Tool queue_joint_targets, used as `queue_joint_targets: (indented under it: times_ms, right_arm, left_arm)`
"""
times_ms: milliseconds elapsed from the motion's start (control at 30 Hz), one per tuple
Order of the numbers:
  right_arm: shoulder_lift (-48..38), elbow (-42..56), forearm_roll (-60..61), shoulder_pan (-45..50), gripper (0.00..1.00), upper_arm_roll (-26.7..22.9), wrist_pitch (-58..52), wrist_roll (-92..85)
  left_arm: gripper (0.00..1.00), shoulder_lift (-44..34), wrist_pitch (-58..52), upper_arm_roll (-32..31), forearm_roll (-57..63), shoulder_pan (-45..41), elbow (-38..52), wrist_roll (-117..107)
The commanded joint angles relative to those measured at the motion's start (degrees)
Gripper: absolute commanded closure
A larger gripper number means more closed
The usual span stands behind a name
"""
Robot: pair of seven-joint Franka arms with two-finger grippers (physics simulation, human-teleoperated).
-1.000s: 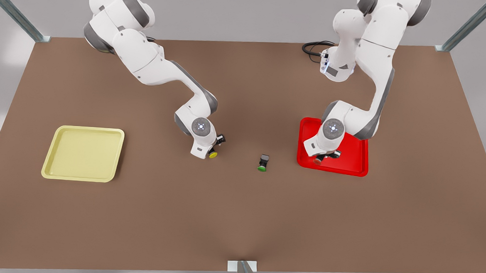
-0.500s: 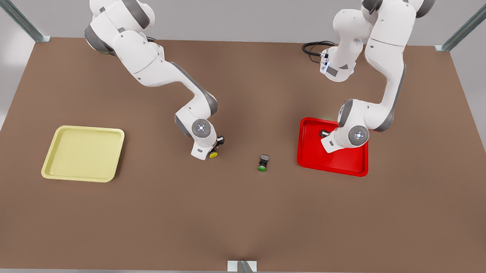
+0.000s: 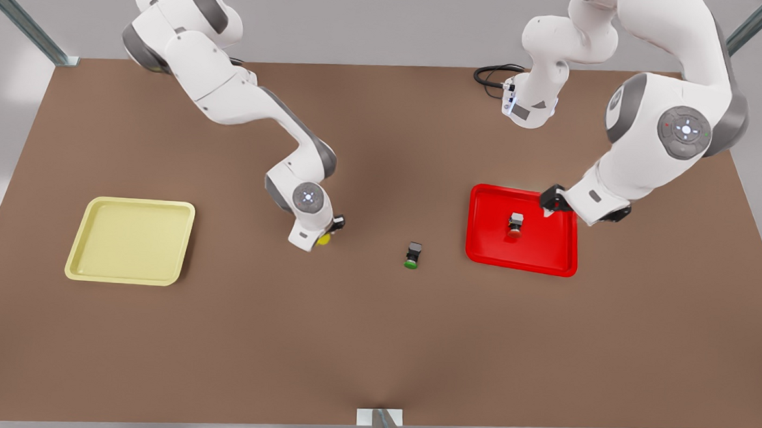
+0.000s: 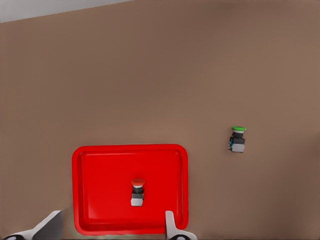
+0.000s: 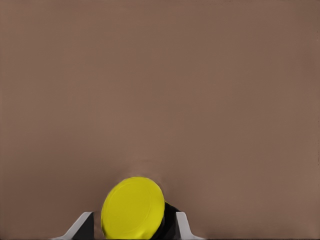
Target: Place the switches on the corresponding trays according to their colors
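Right of centre, the left gripper hangs open above the red tray (red switch inside); the right gripper clamps the yellow switch.

I see left gripper has let go, lifted off the red tray | red switch now lies in it | right gripper carried yellow switch slightly toward the yellow tray
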Motion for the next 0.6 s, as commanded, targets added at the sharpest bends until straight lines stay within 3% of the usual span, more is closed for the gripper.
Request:
queue_joint_targets:
  times_ms: [0, 567]
  right_arm:
    - [-0.16, -0.01, 0.0, 0.0, 0.0, 0.0, -0.07, 0.14]
    - [3.61, 0.17, -6.51, 0.88, 0.0, -1.67, 0.89, -8.82]
  left_arm:
    - [0.0, -0.07, -0.15, -0.02, 0.98, -0.27, 0.15, 0.0]
    - [0.0, -3.06, 1.52, 0.33, 1.16, -0.27, -1.6, 0.18]
